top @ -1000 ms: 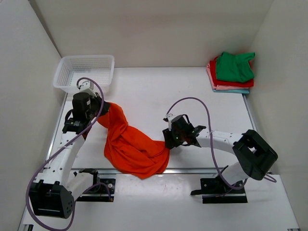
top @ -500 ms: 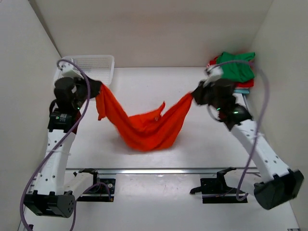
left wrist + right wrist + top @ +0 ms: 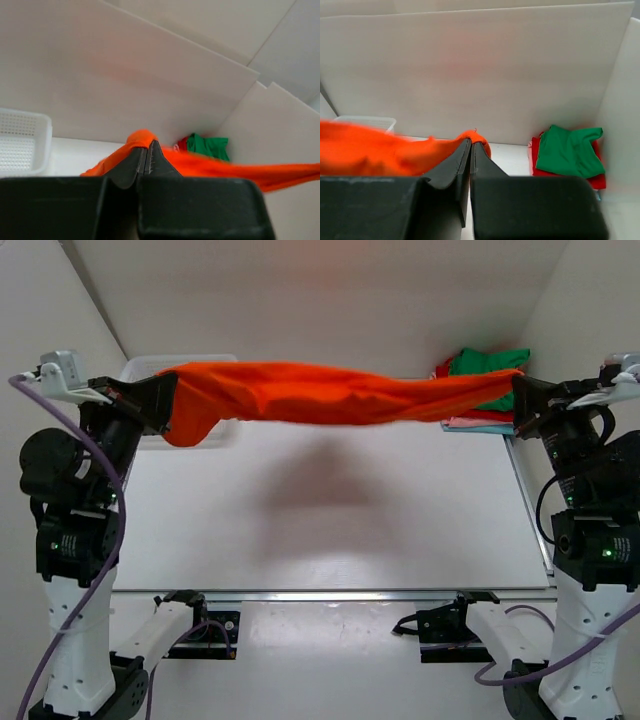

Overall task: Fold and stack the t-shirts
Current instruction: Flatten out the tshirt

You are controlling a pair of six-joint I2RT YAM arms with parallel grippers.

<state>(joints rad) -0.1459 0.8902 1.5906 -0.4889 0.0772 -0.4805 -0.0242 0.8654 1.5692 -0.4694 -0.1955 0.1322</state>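
- Currently, top view: the orange t-shirt (image 3: 330,395) hangs in the air, pulled into a taut, bunched rope. Its long axis runs left-right above the far half of the tabletop (image 3: 330,530), with its shadow below. The left pincer (image 3: 150,400) pinches one end and the right pincer (image 3: 520,395) the other, so neither arm is nearer and the cloth lies inboard of both. The folded stack (image 3: 485,380) sits at the far right corner, partly hidden behind the shirt's right end.
- Left wrist view: the left pincer (image 3: 148,150) is pressed together on an orange fold. The orange t-shirt (image 3: 210,167) runs off to the right, blurred. The basket (image 3: 22,145) is at the far left corner.
- Right wrist view: the right pincer (image 3: 470,147) is clamped on a bunched orange edge. The orange t-shirt (image 3: 380,152) trails left. The folded stack (image 3: 570,150) shows green on red.
- My read: the cloth is twisted, not flat, and needs laying down and spreading on the tabletop before any fold.
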